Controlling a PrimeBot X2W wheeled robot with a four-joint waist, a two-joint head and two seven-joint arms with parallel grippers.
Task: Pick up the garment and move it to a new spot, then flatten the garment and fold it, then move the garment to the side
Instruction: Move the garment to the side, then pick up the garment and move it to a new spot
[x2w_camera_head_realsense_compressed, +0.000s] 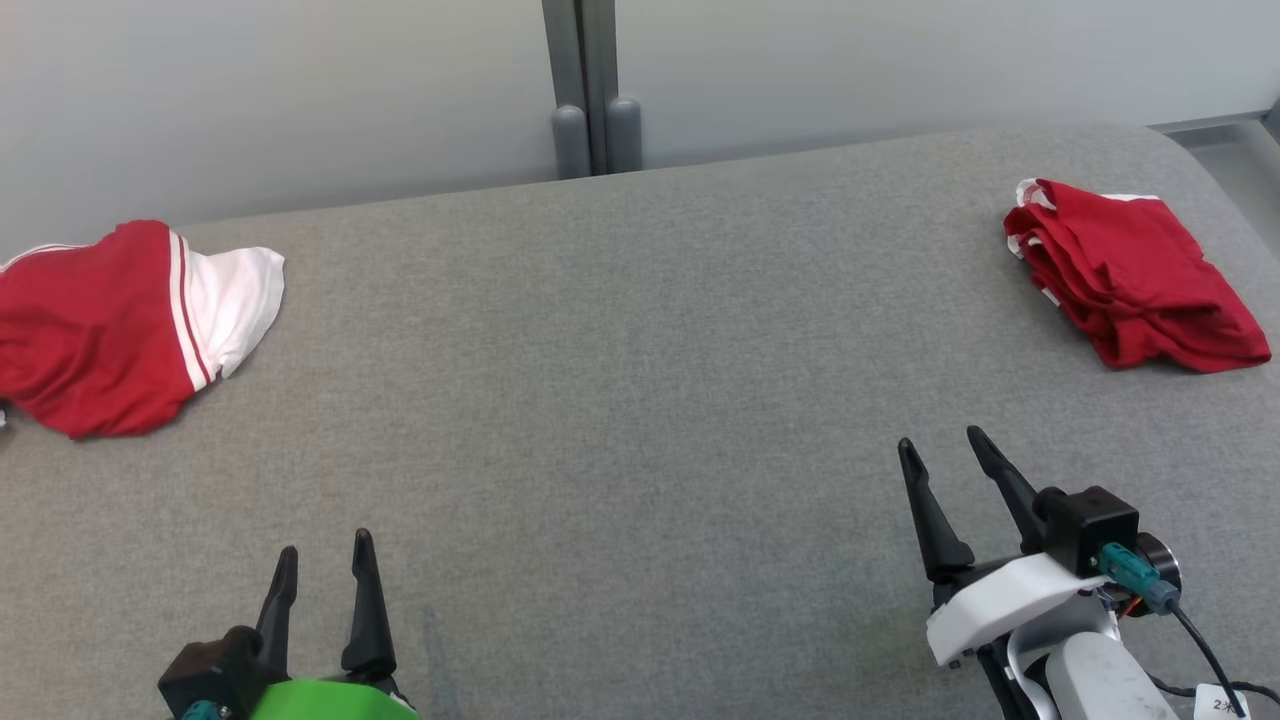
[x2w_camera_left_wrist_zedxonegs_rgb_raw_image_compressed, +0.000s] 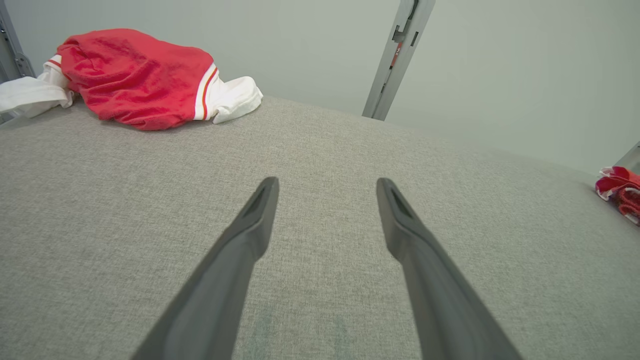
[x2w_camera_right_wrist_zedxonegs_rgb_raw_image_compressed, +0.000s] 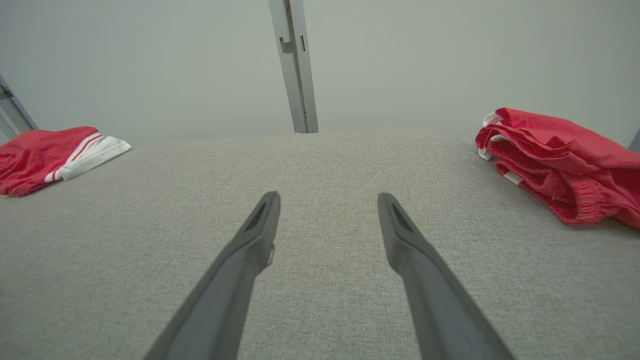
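Garment (x2w_camera_head_realsense_compressed: 100, 330), red and white, lies crumpled at nine o'clock on the grey surface (x2w_camera_head_realsense_compressed: 640, 400); a folded red bundle (x2w_camera_head_realsense_compressed: 1130, 275) sits at two. Left gripper (x2w_camera_head_realsense_compressed: 326, 543) at seven and right gripper (x2w_camera_head_realsense_compressed: 940, 438) at five both stand wide and empty.

One small tag with writing, only partly legible.
A white tag (x2w_camera_head_realsense_compressed: 1222, 703) hangs on the black cable (x2w_camera_head_realsense_compressed: 1205, 650) in the lower right corner of the head view, above the near edge of the bench (x2w_camera_head_realsense_compressed: 640, 400); it bears a dark handwritten "2" followed by a second mark too small to make out.
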